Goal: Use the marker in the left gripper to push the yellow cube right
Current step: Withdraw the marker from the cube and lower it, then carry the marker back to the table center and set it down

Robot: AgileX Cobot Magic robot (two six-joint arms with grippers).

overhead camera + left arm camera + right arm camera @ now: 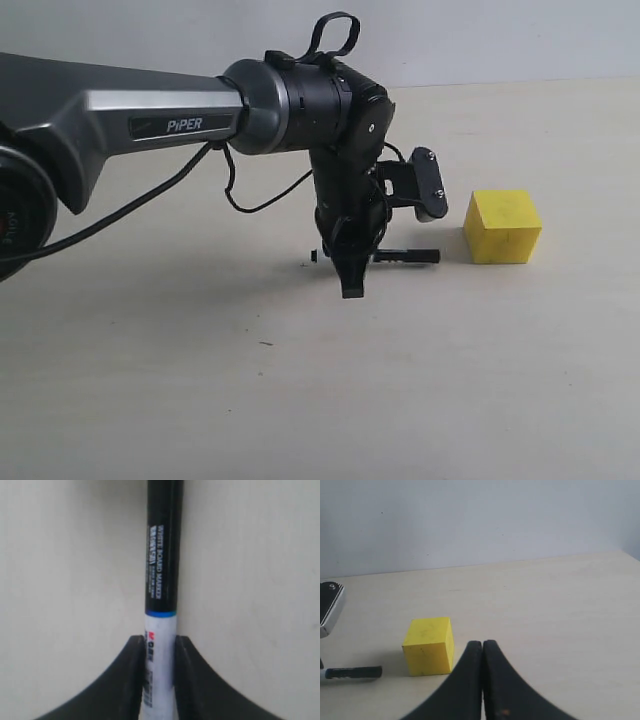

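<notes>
My left gripper [350, 262] points down at the table and is shut on the marker [405, 256], which lies level with its black cap toward the right. A small gap separates the cap's tip from the yellow cube [502, 226] on the table to its right. In the left wrist view the fingers [132, 672] clamp the white barrel of the marker [161, 595], and the black cap runs away from them. The right wrist view shows my right gripper [483, 645] shut with nothing in it, near the yellow cube [428, 645], with the marker [352, 672] to the cube's left.
The pale table [420, 380] spreads wide around the cube. The grey-black arm marked "PiPER" [185, 125] reaches in from the left, with loose black cables [240, 200] hanging under it. A plain light wall [480, 520] stands behind the table.
</notes>
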